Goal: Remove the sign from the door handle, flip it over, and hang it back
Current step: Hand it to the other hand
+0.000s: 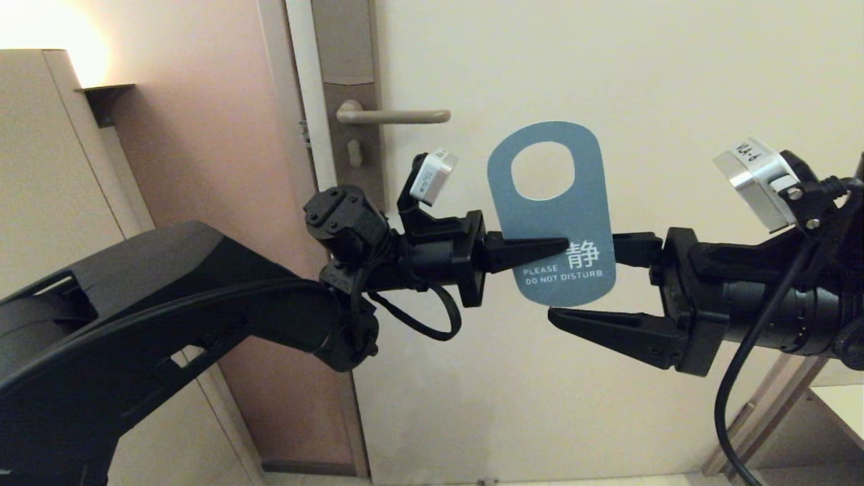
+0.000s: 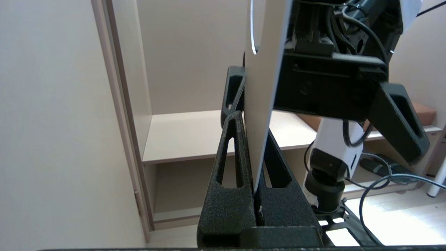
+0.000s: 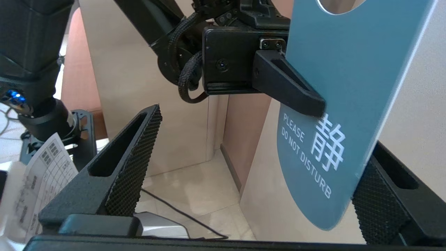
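Observation:
The sign (image 1: pixel 550 216) is off the door handle (image 1: pixel 395 116) and held upright in the air to the lower right of it, blue "PLEASE DO NOT DISTURB" face towards my head. My left gripper (image 1: pixel 563 244) is shut on the sign's left edge at mid-height. In the left wrist view (image 2: pixel 252 122) the card (image 2: pixel 266 69) stands edge-on between its fingers. My right gripper (image 1: pixel 582 280) is open around the sign's lower part, one finger behind the card and one below and in front. In the right wrist view (image 3: pixel 266 127) the sign (image 3: pixel 348 69) hangs next to the far finger.
The handle sits on a tall plate (image 1: pixel 351 101) at the left edge of the cream door (image 1: pixel 607 67). A beige cabinet (image 1: pixel 61 169) stands to the left. A shelf unit (image 2: pixel 188 136) shows in the left wrist view, and a floor cable (image 3: pixel 181 212) in the right wrist view.

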`<state>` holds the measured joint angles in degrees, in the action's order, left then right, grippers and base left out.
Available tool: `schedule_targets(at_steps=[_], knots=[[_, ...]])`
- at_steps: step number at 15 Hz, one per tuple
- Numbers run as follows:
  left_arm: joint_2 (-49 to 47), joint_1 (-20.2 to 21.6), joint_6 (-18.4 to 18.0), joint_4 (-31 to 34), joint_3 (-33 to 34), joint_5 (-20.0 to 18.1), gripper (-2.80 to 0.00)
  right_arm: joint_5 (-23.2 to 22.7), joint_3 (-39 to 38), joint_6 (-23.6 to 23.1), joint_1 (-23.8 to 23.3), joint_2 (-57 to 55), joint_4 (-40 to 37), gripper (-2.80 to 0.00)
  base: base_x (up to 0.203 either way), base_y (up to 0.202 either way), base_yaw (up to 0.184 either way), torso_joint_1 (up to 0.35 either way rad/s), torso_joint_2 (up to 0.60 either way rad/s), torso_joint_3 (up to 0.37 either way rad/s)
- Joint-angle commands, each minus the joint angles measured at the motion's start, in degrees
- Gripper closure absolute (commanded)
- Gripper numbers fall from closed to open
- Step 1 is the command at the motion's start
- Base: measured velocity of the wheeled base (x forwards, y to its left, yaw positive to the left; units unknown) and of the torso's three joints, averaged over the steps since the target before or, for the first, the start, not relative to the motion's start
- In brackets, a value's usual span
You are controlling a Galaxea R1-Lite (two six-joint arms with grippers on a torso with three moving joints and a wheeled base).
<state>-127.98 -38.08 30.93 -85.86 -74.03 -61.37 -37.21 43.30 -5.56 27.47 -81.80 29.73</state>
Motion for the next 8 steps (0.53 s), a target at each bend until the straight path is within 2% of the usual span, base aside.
schedule_targets(at_steps=[1,8], knots=[[0.1,-0.4,0.2,-0.5,0.0,0.0,0.00,0.1,0.0,-0.1,2.3,-0.3,0.2,-2.80,0.000,0.000,0.000,0.000,0.00,0.000],[0.2,-1.1,0.3,-0.5,0.0,-0.2,0.00,0.5,-0.8,-0.2,3.9,0.9,0.2,-2.80,0.000,0.000,0.000,0.000,0.00,0.000]])
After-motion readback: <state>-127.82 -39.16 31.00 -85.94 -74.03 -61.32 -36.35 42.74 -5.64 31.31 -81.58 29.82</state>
